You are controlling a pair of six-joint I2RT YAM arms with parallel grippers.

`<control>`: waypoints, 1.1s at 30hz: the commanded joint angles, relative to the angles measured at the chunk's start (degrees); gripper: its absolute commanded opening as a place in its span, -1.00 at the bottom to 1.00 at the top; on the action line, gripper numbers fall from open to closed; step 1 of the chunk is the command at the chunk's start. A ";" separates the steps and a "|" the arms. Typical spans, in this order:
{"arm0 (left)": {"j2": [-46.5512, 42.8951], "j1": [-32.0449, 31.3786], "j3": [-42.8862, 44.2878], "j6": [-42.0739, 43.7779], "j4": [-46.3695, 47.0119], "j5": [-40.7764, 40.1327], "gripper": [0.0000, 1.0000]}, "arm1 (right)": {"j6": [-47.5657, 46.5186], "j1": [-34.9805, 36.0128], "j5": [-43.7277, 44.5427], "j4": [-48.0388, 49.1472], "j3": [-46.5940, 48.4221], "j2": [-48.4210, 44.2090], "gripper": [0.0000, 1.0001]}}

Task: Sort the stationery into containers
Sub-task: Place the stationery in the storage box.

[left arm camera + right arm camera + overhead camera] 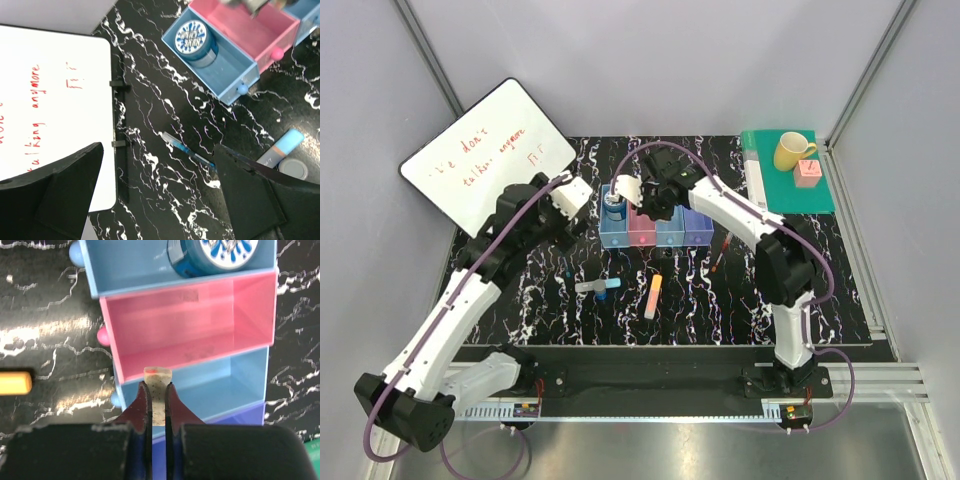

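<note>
Our right gripper (157, 386) is pinched tight on the small white eraser (157, 375), which hangs over the row of bins (655, 230) — above the wall between the pink bin (190, 325) and the light blue bin (215, 390) at its 6 o'clock in the wrist view. The blue round bottle (614, 205) sits in the end bin. Our left gripper (160, 200) gapes wide, holding nothing. On the table (720, 310), the orange-yellow bar (653, 297) lies at 6 o'clock from the bins and the grey marker (598, 287) at 7.
</note>
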 commanded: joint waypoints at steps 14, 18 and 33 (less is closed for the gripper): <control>-5.13 0.37 -2.92 -1.96 5.34 0.68 0.98 | 1.83 6.25 1.34 5.39 17.29 12.77 -0.98; -5.75 0.37 -3.01 -2.14 5.60 0.95 0.98 | 2.18 7.13 1.34 5.65 19.04 14.52 -0.99; -6.54 0.37 -2.74 -1.09 6.22 1.12 0.98 | 2.62 8.97 1.52 6.44 23.44 19.45 -0.99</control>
